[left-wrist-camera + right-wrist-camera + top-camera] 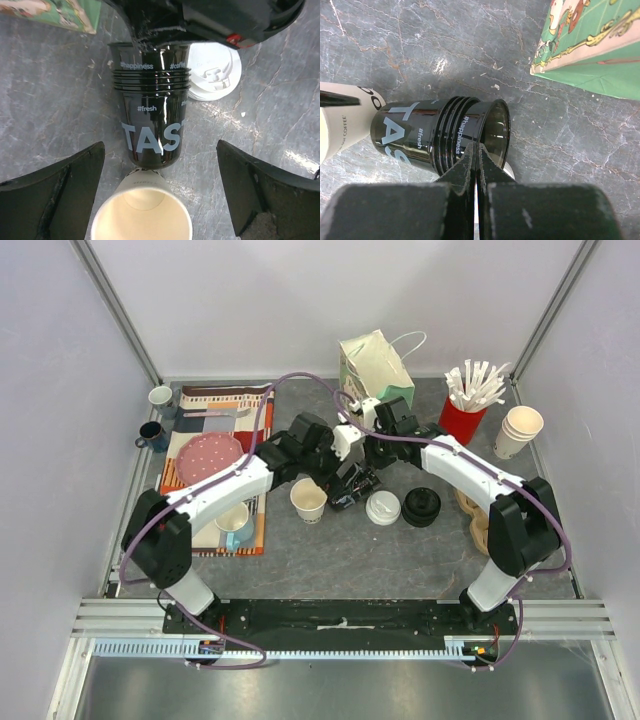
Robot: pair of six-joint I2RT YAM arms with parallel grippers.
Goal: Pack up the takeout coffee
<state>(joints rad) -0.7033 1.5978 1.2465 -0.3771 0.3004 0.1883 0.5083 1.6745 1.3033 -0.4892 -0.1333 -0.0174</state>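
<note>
We see a small stack of white coffee-cup (382,507) lids lying in the middle of the desk (330,550). Just left of it, a stack of empty black cups (440,137) lies on its side, and the right hand (476,150) pinches its rim. One empty pale cup (308,499) stands further left. The left hand (160,147) is spread wide.

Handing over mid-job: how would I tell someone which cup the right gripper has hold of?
Find the green-printed paper bag at the back of the table. Just in front of it, a black cup is tipped on its side, its rim pinched by the right gripper. Like the cups nested with it, it is glossy black with white lettering; the open cup at its base is pale paper.
</note>
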